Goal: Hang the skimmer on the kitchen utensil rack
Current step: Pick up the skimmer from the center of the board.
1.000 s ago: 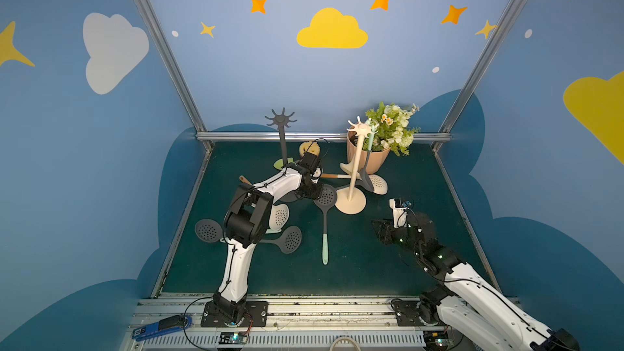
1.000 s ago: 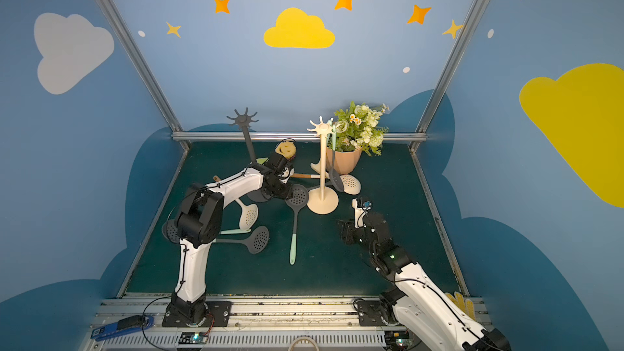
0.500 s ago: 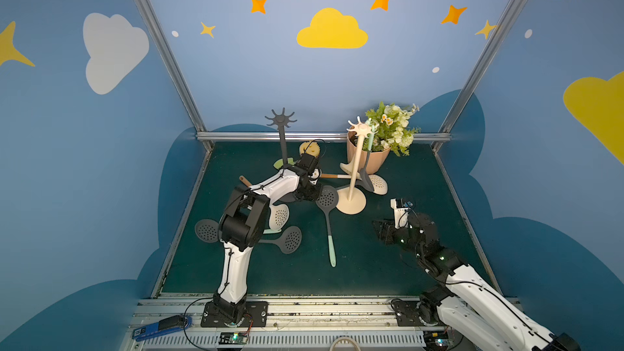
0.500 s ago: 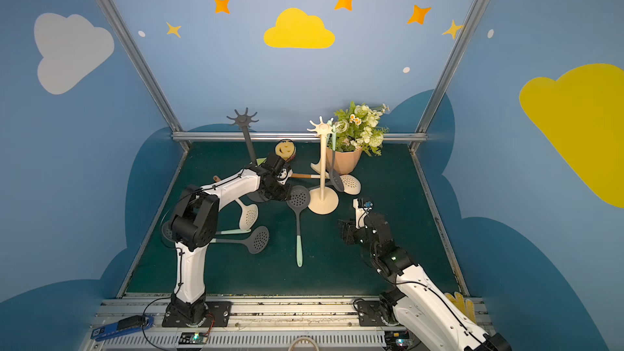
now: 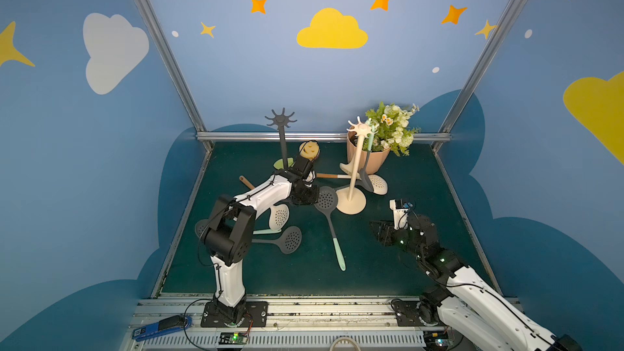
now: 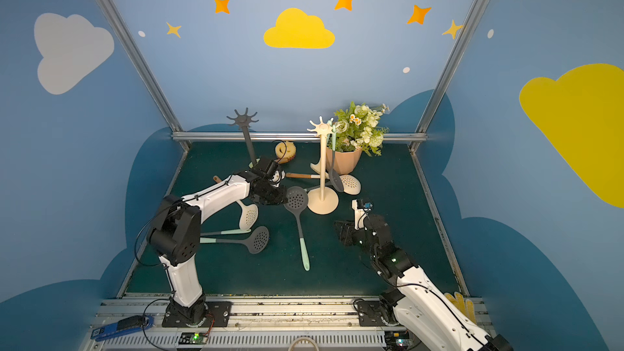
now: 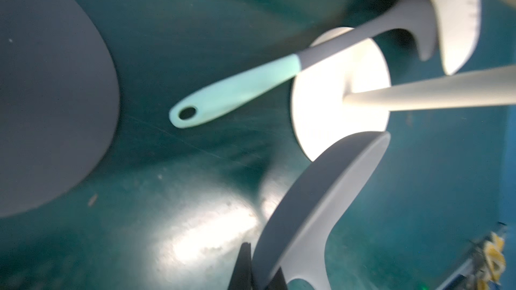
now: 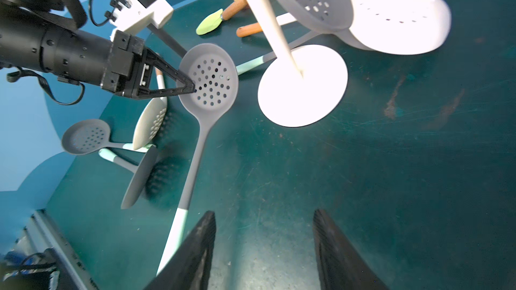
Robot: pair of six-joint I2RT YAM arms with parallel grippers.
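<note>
A grey skimmer with a mint handle tip lies mid-mat, its handle trailing toward the front. My left gripper is shut on the rim of its perforated bowl. Just right of it stands the cream utensil rack, with another grey skimmer hanging from its hooks. A dark grey rack stands behind the left arm. My right gripper hovers open and empty over bare mat at the front right.
Several other skimmers lie on the mat: a cream one, grey ones at the left, a white one behind the cream rack. A flower pot, a yellow sponge and wooden-handled spatulas crowd the back.
My left gripper has closed on the skimmer's bowl rim, and the skimmer's handle end has swung to the right. The right arm has stayed put.
</note>
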